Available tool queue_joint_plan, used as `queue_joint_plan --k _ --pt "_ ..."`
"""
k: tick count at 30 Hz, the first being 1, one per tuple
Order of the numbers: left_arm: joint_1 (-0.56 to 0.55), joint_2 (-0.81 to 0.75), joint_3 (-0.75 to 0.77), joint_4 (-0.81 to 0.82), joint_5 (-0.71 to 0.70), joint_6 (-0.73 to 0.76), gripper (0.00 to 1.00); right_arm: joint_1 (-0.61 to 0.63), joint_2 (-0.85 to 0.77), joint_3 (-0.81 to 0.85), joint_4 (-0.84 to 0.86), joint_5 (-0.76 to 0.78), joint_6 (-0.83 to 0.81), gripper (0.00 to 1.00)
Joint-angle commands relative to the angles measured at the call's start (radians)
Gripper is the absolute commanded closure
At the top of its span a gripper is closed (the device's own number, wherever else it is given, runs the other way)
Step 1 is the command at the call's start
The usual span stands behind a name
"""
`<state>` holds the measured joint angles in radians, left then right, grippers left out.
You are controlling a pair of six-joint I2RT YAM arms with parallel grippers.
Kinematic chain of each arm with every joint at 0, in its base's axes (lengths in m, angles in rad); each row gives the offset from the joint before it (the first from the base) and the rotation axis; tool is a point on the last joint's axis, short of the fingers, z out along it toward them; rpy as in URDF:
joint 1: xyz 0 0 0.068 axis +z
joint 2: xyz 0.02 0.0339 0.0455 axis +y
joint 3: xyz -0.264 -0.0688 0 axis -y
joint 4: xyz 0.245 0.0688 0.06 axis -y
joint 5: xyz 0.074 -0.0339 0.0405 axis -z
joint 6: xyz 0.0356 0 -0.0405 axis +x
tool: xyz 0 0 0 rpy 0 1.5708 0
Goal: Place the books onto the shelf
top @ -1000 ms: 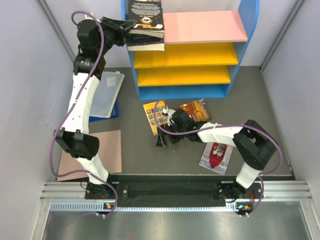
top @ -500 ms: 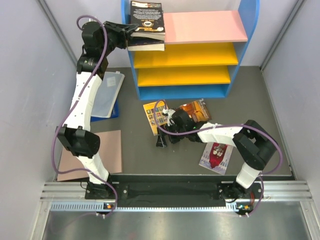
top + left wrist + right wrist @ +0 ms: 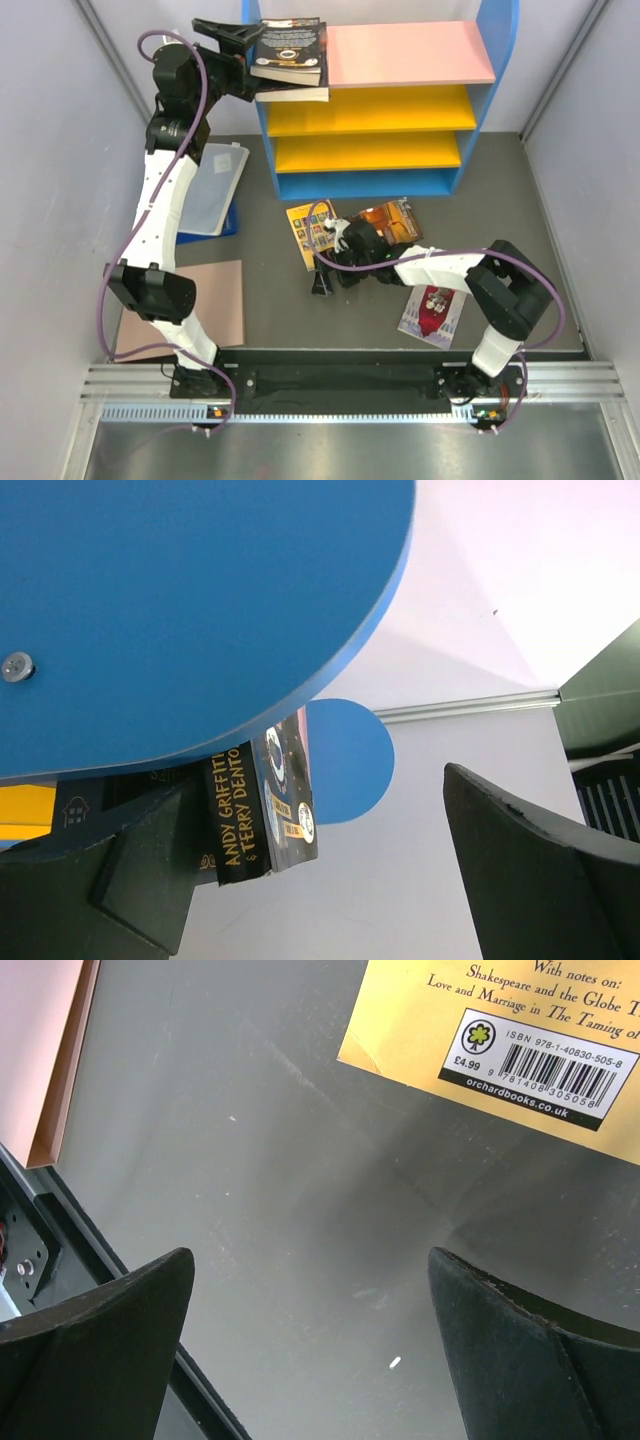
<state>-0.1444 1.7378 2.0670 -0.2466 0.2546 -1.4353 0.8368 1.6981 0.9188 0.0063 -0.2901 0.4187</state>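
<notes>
Left hand (image 3: 243, 57) gapes open at the shelf (image 3: 410, 52) top, black book (image 3: 292, 45) just ahead. Right hand (image 3: 323, 283) open too, yellow book (image 3: 305, 232) just ahead.

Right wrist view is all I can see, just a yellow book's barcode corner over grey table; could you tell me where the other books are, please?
Observer: Two books lie stacked on the shelf's pink top board, a black book uppermost.
Operator: Thank you; is the left tool gripping them?
Observer: No, the left tool stands open at that stack's edge.
Operator: What lies near the yellow book?
Observer: A dark orange book lies beside it, and a pale book farther right.
</notes>
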Motion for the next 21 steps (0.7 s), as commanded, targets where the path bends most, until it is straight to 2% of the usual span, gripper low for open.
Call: queue_joint_plan --k 1,9,21 --pt "0.006 -0.084 -0.011 0.087 -0.052 0.009 0.01 0.016 0.005 0.038 0.021 -0.007 -0.018 0.0" --pt "0.006 -0.077 0.035 0.024 0.001 0.038 0.01 0.019 0.003 0.04 0.021 -0.009 -0.018 0.0" --pt "0.008 -0.118 0.002 -0.095 0.009 0.124 0.01 0.018 -0.002 0.037 0.021 -0.006 -0.02 0.0"
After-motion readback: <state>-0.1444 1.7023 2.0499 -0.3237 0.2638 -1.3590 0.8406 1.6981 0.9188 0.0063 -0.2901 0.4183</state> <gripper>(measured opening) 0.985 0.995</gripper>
